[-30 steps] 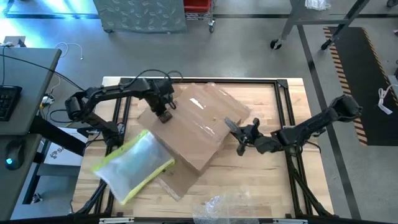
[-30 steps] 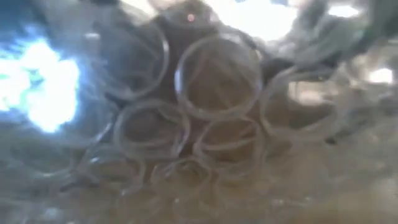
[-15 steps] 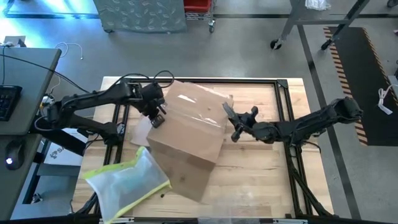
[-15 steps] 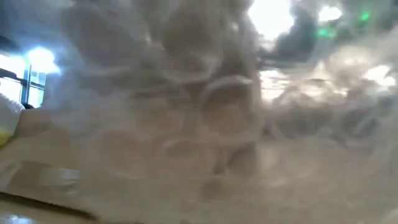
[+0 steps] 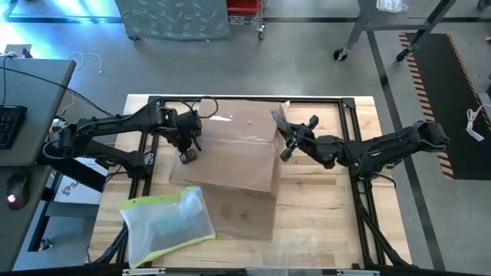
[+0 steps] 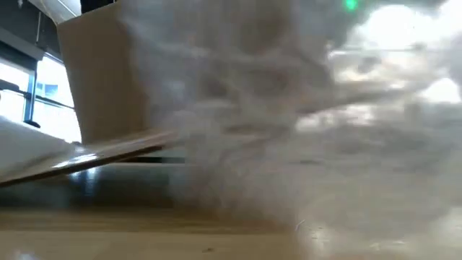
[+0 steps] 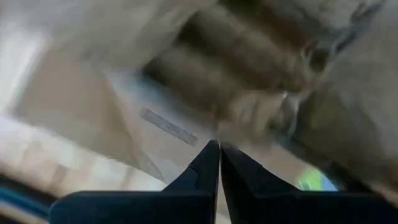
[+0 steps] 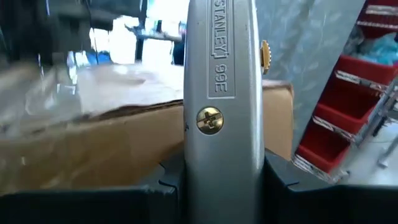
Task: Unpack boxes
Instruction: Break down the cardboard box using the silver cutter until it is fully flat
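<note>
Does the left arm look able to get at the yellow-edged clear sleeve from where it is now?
Probably yes. The sleeve lies uncovered on the table beside the cardboard box, and the shut left gripper sits at the box's edge on that same side, with nothing between them.

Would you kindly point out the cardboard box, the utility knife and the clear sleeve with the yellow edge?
cardboard box [image 5: 234, 157]: high view, its top face.
utility knife [image 8: 221, 93]: right wrist view, its grey metal handle.
clear sleeve [image 5: 167, 224]: high view, its clear middle.
</note>
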`<state>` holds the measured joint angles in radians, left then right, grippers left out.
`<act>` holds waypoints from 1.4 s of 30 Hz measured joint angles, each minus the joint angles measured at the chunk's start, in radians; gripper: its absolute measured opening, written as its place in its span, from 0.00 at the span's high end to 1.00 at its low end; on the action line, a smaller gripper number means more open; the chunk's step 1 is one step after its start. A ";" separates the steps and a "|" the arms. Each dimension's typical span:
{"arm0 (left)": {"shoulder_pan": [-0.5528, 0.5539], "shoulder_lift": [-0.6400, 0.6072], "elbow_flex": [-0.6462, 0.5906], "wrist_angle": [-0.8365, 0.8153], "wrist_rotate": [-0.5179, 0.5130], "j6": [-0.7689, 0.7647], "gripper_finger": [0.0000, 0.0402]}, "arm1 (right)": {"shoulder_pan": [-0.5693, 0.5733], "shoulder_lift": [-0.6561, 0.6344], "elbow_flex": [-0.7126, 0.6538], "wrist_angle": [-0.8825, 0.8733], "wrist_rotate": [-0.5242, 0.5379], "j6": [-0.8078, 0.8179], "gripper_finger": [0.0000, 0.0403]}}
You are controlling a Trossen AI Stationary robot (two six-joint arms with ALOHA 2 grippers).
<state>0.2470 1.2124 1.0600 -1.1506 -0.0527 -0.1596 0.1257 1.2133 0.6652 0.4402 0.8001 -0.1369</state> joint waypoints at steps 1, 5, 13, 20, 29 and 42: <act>-0.018 0.001 0.000 -0.002 0.003 0.001 1.00 | 0.003 -0.001 0.017 0.003 -0.003 -0.016 0.76; -0.094 0.001 0.000 0.027 -0.081 0.007 1.00 | -0.005 -0.004 0.071 -0.022 -0.022 -0.072 0.76; -0.106 0.060 -0.001 0.082 -0.211 0.047 1.00 | -0.118 -0.001 0.068 -0.273 -0.063 0.010 0.76; -0.050 0.154 -0.060 0.214 -0.218 0.052 1.00 | -0.207 0.004 0.000 -0.444 -0.192 0.121 0.76; -0.056 0.063 0.075 0.366 -0.554 -0.009 1.00 | -0.217 -0.088 0.004 -0.608 -0.159 0.191 0.76; -0.167 0.117 0.128 0.958 -0.100 0.200 1.00 | -0.207 -0.431 0.029 -1.024 -0.392 0.237 0.76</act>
<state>0.0801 1.3297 1.1883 -0.1931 -0.1523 0.0406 -0.0814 0.7822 0.6939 -0.5843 0.4086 0.0998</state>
